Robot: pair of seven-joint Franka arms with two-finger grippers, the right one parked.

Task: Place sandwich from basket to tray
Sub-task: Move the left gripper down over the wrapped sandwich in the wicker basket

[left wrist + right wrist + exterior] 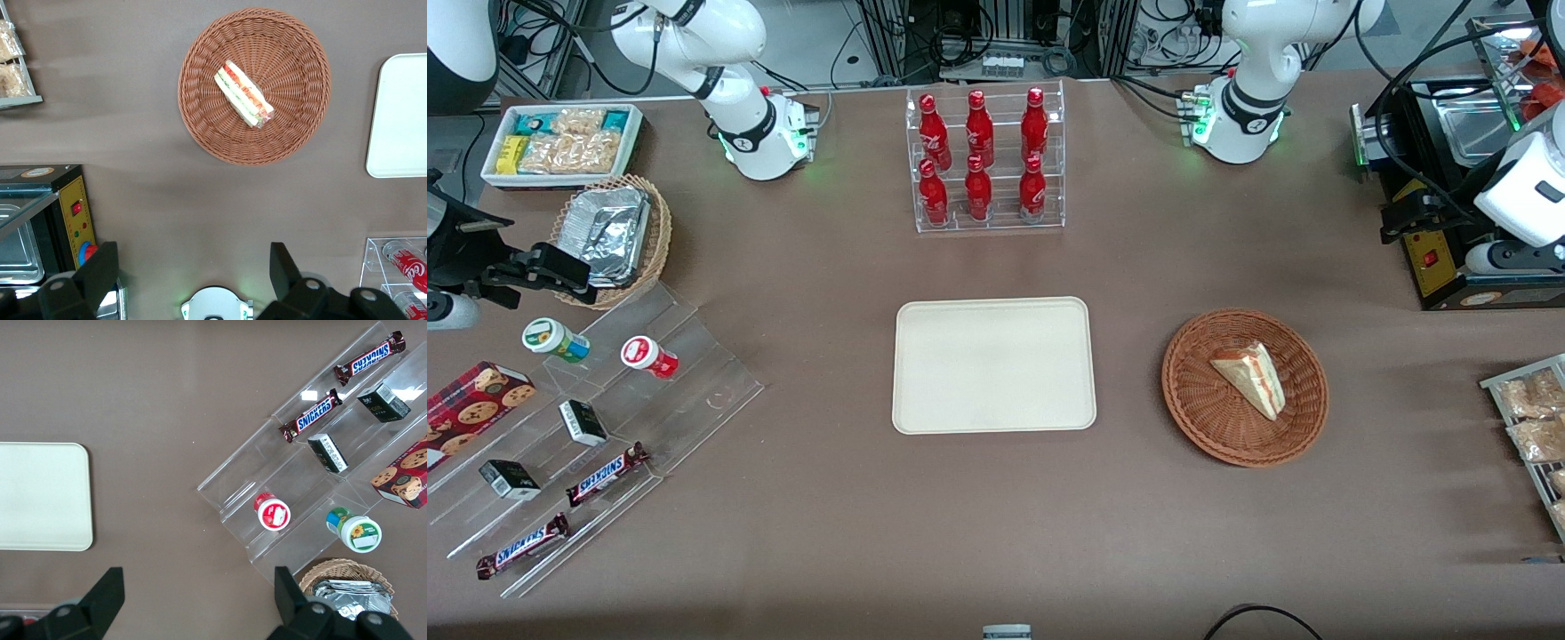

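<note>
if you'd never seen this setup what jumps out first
Probably the red bottles, lined up in a clear rack farther from the front camera than the tray. That bare cream tray sits mid-table, and beside it, toward the working arm's end, the basket holds the sandwich. The gripper hangs open high above the table, away from the basket.

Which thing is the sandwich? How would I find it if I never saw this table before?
Find the flat cream tray in the middle of the table, then look toward the working arm's end for the round reddish-brown basket. The sandwich lies in it, a white bread triangle with red and green stripes on its edge. The open tool is high above the table, apart from it.
</note>
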